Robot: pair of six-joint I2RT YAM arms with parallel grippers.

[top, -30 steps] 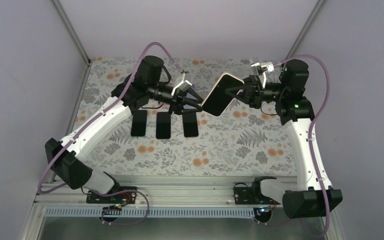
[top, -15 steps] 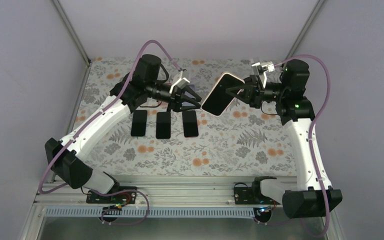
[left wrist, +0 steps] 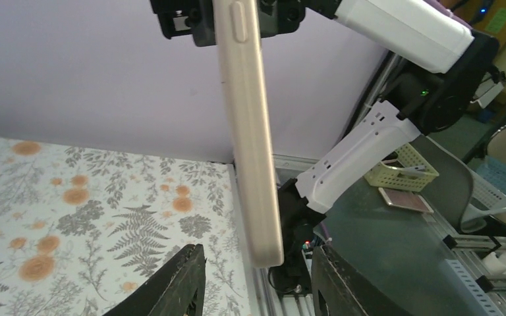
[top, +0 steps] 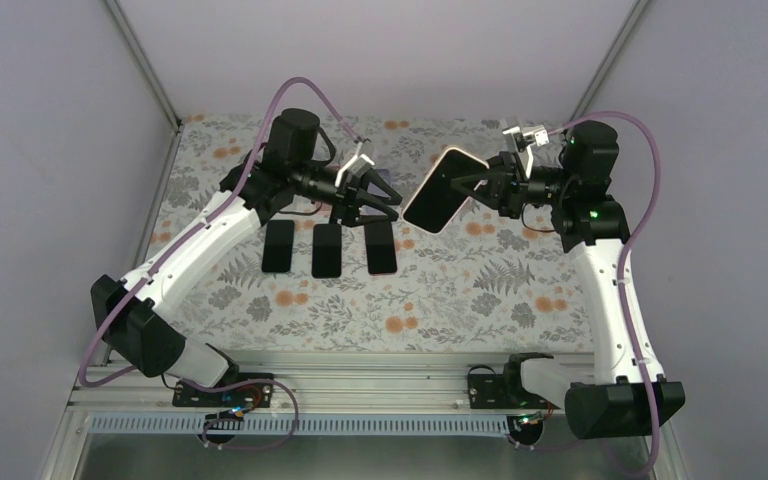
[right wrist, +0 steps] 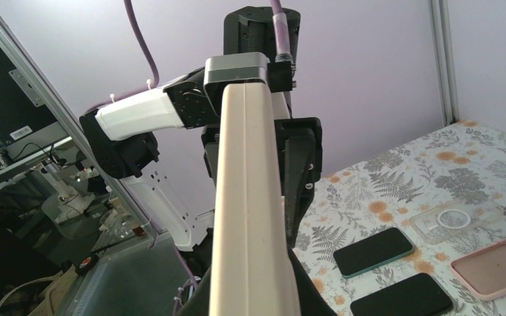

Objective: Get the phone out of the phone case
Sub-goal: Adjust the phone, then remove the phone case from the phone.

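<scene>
The phone, in a cream phone case, is held up over the table, tilted, with my right gripper shut on its upper right end. In the right wrist view the case runs edge-on up the middle, and my right gripper clamps it at the bottom. My left gripper stands open at the phone's lower left end. In the left wrist view the case's free end hangs at my left gripper, in the gap between its dark fingers, touching neither.
Three phones lie side by side on the floral table: a black one, another and a pink-edged one. The right wrist view also shows a clear case and a pink case lying flat there.
My left gripper has drawn back a little to the left from the phone's lower end, and its fingers stand slightly wider than a second ago. The right gripper and phone have not moved.
</scene>
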